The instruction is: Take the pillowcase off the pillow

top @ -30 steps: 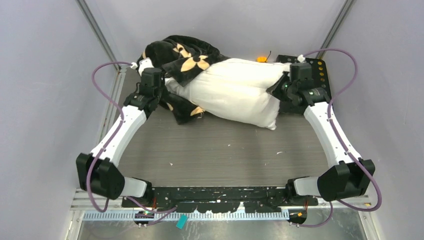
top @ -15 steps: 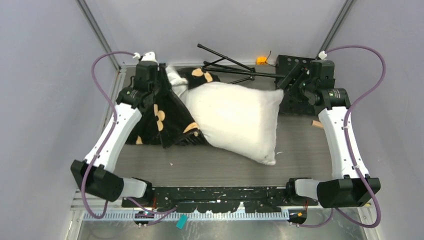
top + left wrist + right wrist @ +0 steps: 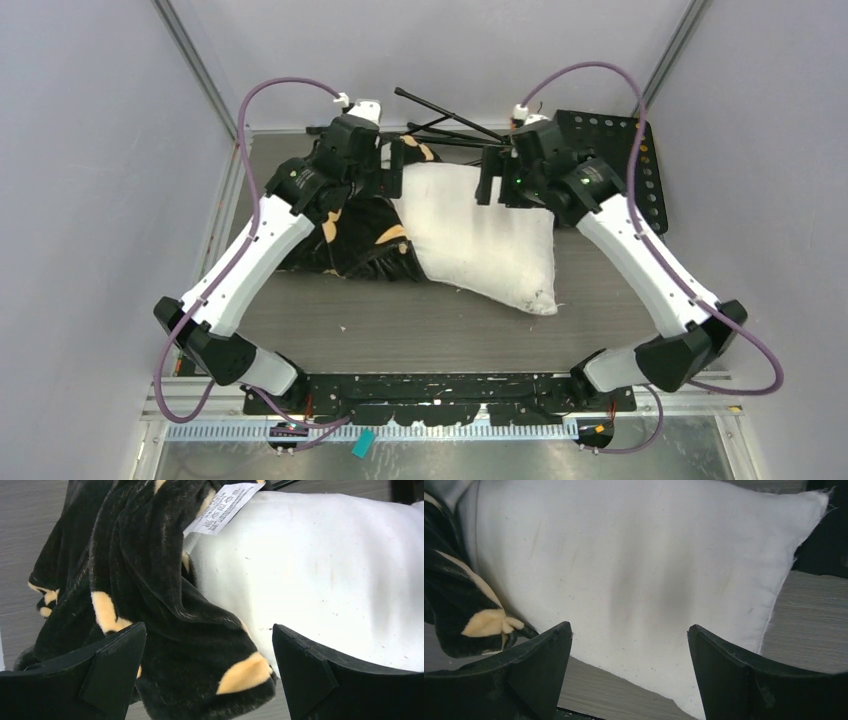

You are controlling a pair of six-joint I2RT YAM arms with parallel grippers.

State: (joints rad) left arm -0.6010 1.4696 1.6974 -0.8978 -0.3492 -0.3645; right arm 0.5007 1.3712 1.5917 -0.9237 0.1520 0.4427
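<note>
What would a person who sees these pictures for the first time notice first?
The big white pillow lies mostly bare in the middle of the table, and the black pillowcase with tan flowers is bunched against its left end. Both arms reach toward the far side, the left tool open above the pillowcase and the right tool open above the pillow. A white care label sticks out of the dark fabric.
</note>
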